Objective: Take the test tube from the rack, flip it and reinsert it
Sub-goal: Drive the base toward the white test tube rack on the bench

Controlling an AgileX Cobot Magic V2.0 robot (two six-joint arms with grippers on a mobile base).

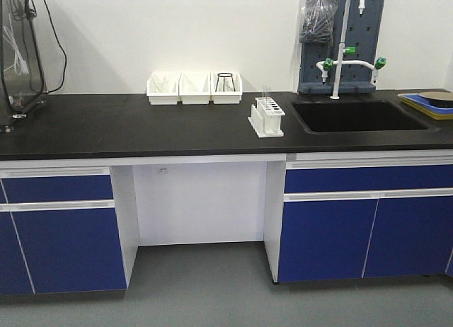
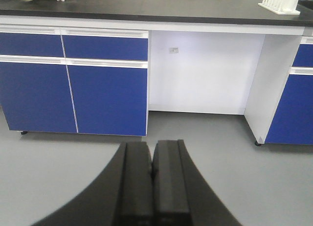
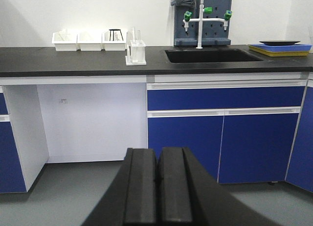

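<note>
Black-topped lab bench [image 1: 141, 125] over blue cabinets [image 1: 64, 249].
Slender clear glass test tube [image 1: 265, 93] stands upright in the small white plastic rack [image 1: 267, 117] beside the black sink [image 1: 357, 116]; left tool [image 2: 152, 157] and right tool [image 3: 157, 160] are pressed together, holding nothing.

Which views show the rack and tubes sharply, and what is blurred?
Front view: rack sharp, tubes barely visible. Left wrist view: rack cropped at the top edge, left claw soft. Right wrist view: rack small, right claw soft.

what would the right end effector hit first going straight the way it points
The right end effector would likely meet the wall behind the bench first; it would pass over the black top before that, depth unclear.
</note>
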